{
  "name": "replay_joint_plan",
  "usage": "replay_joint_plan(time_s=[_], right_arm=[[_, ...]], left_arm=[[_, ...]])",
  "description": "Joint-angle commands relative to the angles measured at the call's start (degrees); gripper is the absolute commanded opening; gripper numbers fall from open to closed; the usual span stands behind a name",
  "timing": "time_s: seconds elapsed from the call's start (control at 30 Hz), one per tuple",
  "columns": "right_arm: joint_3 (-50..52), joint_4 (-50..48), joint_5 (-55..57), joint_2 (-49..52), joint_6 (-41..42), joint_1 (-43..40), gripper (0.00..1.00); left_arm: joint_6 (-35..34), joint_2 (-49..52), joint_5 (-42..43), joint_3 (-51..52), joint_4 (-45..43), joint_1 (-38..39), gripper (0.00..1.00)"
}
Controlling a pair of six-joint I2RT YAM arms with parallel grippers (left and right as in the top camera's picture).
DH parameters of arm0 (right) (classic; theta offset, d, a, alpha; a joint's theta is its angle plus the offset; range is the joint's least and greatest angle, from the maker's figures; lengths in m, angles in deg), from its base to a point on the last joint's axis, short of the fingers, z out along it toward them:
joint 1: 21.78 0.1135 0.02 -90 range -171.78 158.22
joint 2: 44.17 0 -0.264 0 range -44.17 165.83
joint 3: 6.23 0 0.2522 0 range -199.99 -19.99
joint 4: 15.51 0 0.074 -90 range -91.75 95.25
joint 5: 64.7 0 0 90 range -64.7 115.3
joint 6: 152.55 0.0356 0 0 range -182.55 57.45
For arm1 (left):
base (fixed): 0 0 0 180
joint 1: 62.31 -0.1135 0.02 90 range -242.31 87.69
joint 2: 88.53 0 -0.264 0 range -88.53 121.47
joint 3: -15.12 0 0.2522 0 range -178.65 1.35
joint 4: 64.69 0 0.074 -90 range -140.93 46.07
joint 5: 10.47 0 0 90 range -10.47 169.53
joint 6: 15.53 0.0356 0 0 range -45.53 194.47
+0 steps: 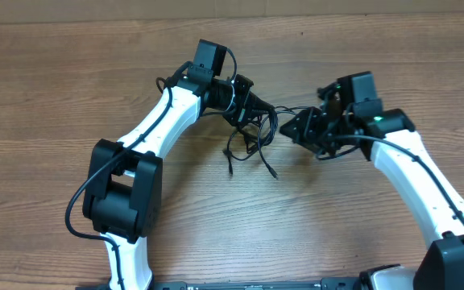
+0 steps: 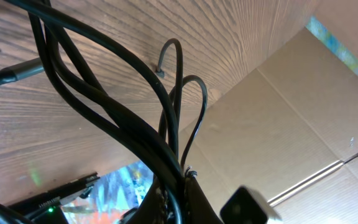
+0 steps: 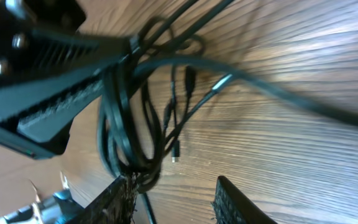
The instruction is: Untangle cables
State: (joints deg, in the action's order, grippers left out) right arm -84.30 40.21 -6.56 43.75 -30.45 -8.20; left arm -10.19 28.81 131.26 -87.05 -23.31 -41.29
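Note:
The cables (image 1: 252, 138) form a black tangle at the table's middle, with loose ends trailing toward the front. My left gripper (image 1: 256, 105) is shut on them from the left. In the left wrist view several cords (image 2: 104, 106) run up out of its pinched jaws (image 2: 182, 202). My right gripper (image 1: 294, 129) sits just right of the tangle and is partly open. In the right wrist view the looped cables (image 3: 126, 143) hang against its left finger (image 3: 114, 199). The gap across to the right finger (image 3: 235, 202) shows mostly wood. A small plug (image 3: 176, 152) and a bluish tip (image 3: 219, 83) dangle there.
The wooden table (image 1: 55, 97) spreads around both arms. A cardboard wall (image 1: 296, 8) lines the far edge and shows in the left wrist view as a cardboard panel (image 2: 278, 124). The left arm's black body (image 3: 42, 93) fills the upper left of the right wrist view.

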Motion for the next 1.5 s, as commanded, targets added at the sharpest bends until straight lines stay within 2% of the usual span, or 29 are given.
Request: replay_joint_plan(time_s=[0.0,0.27,0.4,0.67,0.9,1.03,1.17,1.47], right_arm=[[0.2,-1.2,4.9,-1.6,0.8,3.7,0.4],[0.2,-1.4,27.5,-1.6,12.4,10.1,0.39],[0.2,-1.8,27.8,-1.5,15.3,11.3,0.39],[0.2,-3.1,28.3,2.2,15.3,11.8,0.39],[0.2,-12.8,29.2,8.8,12.2,11.8,0.45],[0.2,-13.0,33.8,11.5,12.2,11.7,0.44],[0.2,-8.7,40.8,12.2,12.2,11.6,0.36],[0.2,1.1,50.5,12.2,12.2,9.0,0.36]], left_arm=[[-2.8,-1.2,1.9,-1.4,0.0,0.4,0.04],[-2.8,-1.2,2.4,-1.4,0.0,0.4,0.04],[-2.8,-1.2,2.3,-1.4,0.0,0.4,0.04],[-2.8,-1.2,3.1,-1.4,0.0,0.4,0.04],[-2.4,-1.2,3.8,-1.4,0.0,0.4,0.04],[2.6,-1.2,3.8,-1.4,0.0,0.2,0.04],[9.6,-1.2,3.8,-1.4,1.2,-0.8,0.04],[18.0,-1.2,4.8,-1.4,5.4,-5.9,0.04]])
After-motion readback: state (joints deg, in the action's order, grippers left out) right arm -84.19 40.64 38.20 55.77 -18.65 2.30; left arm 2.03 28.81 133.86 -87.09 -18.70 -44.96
